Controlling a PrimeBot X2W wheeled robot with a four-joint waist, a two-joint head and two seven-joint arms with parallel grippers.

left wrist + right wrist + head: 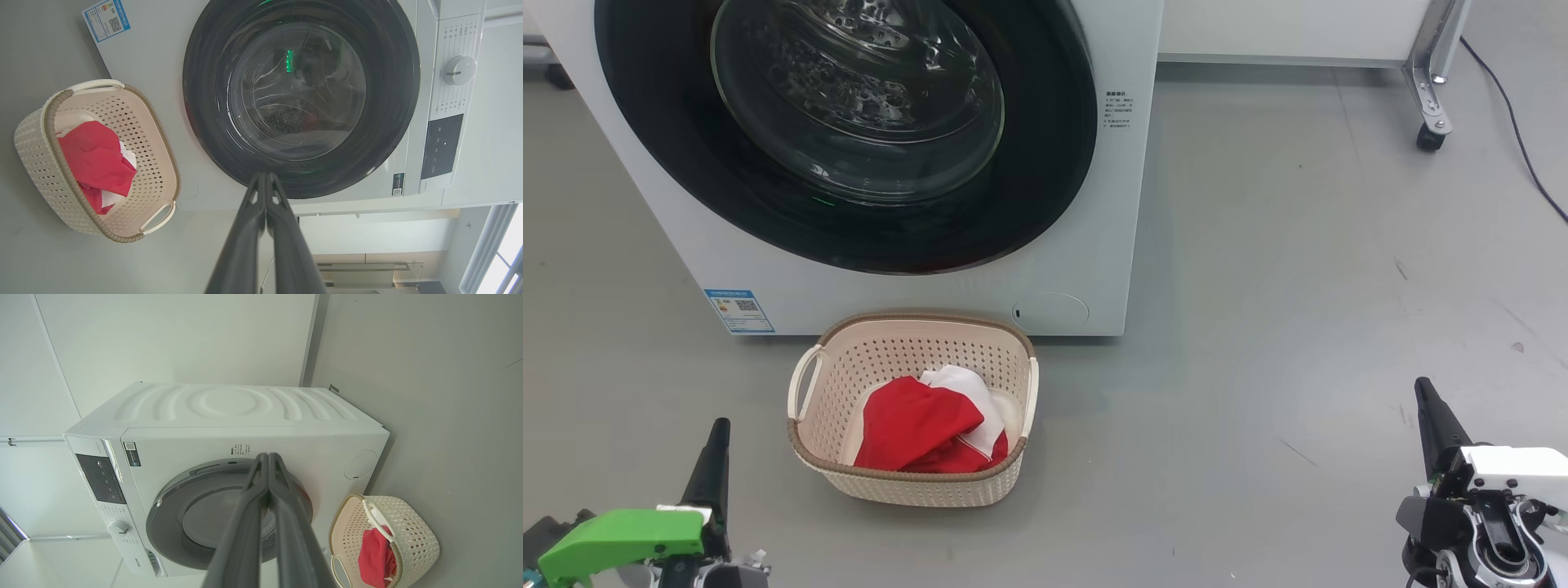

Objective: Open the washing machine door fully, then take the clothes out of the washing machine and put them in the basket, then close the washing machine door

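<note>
Pressing against each other towards their tips, the long dark fingers (245, 241) of the left jaws taper to one blunt point and grip nothing. The right jaws are likewise pressed together and empty, their smooth grey fingers (241, 539) meeting at the tips. In the head view each pair rises as a single black spike, left (712, 469) and right (1433, 425), low over the matt grey floor (1298, 327).

Between them, nearer the left jaws, the basket (915, 317) stands upright on the floor, mouth up. It is a cream plastic tub with rounded corners, walls pierced with rows of small holes, a brown woven-look rim and a loop handle at each short end. Its long axis runs left to right, parallel to the machine's front and just before it. The clothes (915, 425) lie crumpled inside, soft bright red fabric with a white panel and thin white trim.

Beyond stands the washing machine (1131, 163), a smooth white box with a blue label (739, 310) low on its front. The washing machine door (858, 98) sits shut, flush with that front and facing the robot: a wide glossy black ring around a bulging clear glass bowl. Through the glass the perforated steel drum shows.
</note>
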